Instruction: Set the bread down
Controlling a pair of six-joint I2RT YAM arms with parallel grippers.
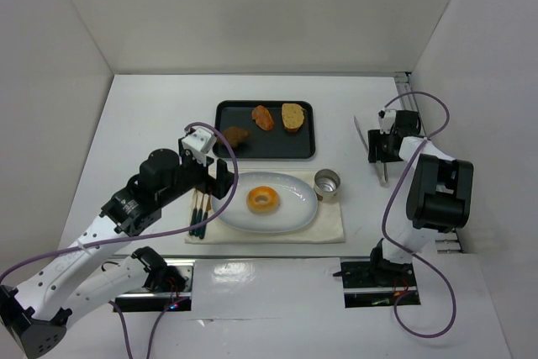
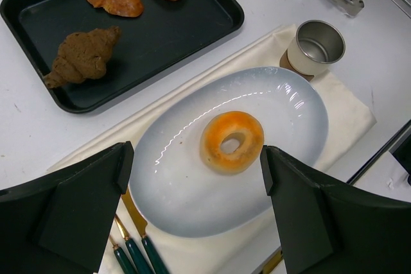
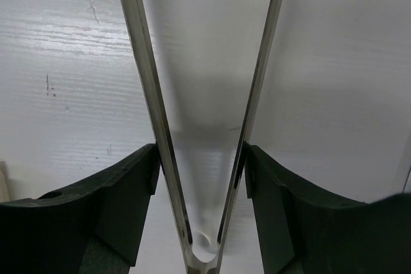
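Observation:
The bread (image 1: pixel 263 199), a golden ring with a hole, lies flat near the middle of the pale oval plate (image 1: pixel 294 214). In the left wrist view the bread (image 2: pixel 232 141) sits on the plate (image 2: pixel 173 190) just ahead of my fingers. My left gripper (image 1: pixel 220 181) hovers at the plate's left edge, open and empty (image 2: pixel 196 165). My right gripper (image 1: pixel 380 150) is at the far right, shut on metal tongs (image 1: pixel 384 170). In the right wrist view the gripper (image 3: pixel 200 158) presses both arms of the tongs (image 3: pixel 144 81), which stay spread in a V over the white table.
A black tray (image 1: pixel 252 150) behind the plate holds a dark brown lumpy piece (image 1: pixel 235 136), an orange piece (image 1: pixel 263 117) and a tan slice (image 1: pixel 292 115). A metal cup (image 1: pixel 327 182) stands right of the plate. Green-handled cutlery (image 1: pixel 200 208) lies on the cream cloth (image 1: pixel 332 224).

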